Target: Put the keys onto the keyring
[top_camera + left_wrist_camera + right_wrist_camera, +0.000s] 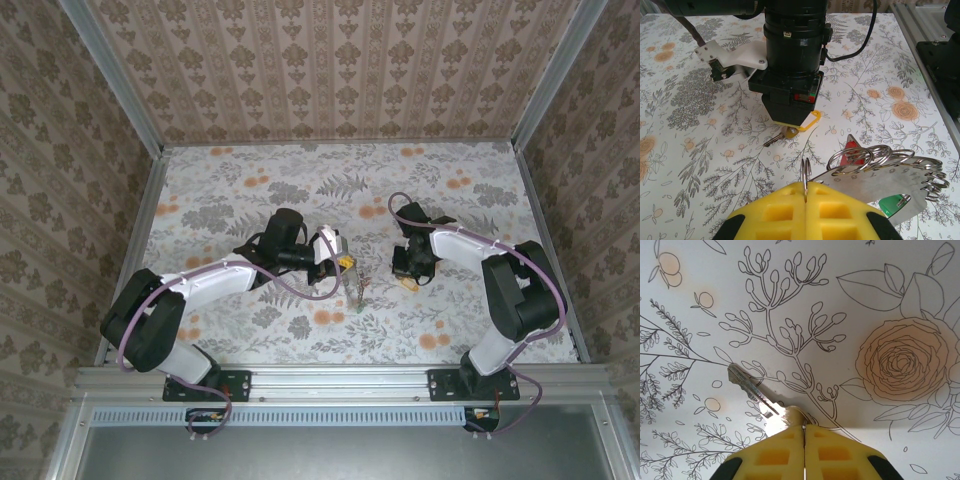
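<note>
My left gripper (805,189) is shut on the keyring (805,172), pinching a thin split ring edge-on between its yellow fingertips. A flat silvery plate (890,182) carrying several split rings hangs to the ring's right, with a red key head (852,149) and a green one (894,203) beside it. In the top view the left gripper (346,265) holds this bunch (357,287) above mid-table. My right gripper (803,428) points down at the table, shut on the head of a yellow-headed key (748,387) whose blade lies flat on the cloth. The left wrist view shows that right gripper (789,122) and key (781,136) just ahead.
The floral tablecloth (300,190) covers the table, framed by aluminium rails (140,230) and patterned walls. The two grippers stand close together mid-table, the right gripper (410,277) just right of the keyring.
</note>
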